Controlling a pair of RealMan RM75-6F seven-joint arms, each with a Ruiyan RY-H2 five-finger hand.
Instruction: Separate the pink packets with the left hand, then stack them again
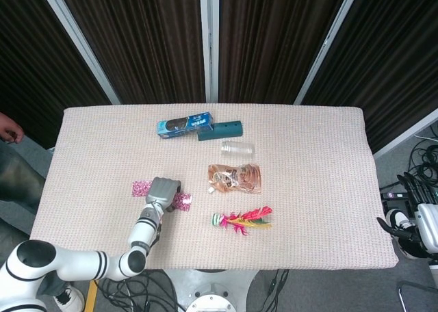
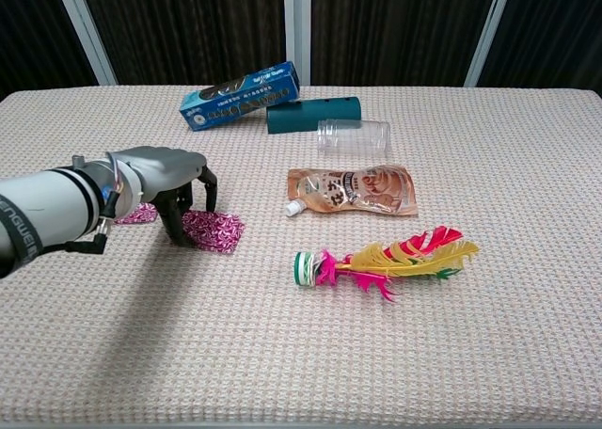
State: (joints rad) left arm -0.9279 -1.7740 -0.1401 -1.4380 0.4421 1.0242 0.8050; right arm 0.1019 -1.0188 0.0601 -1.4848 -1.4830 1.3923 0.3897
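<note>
My left hand (image 2: 167,180) presses curled fingers on a pink packet (image 2: 213,230), so I should slide it slowly and flat toward the other pink packet (image 1: 141,188).
</note>
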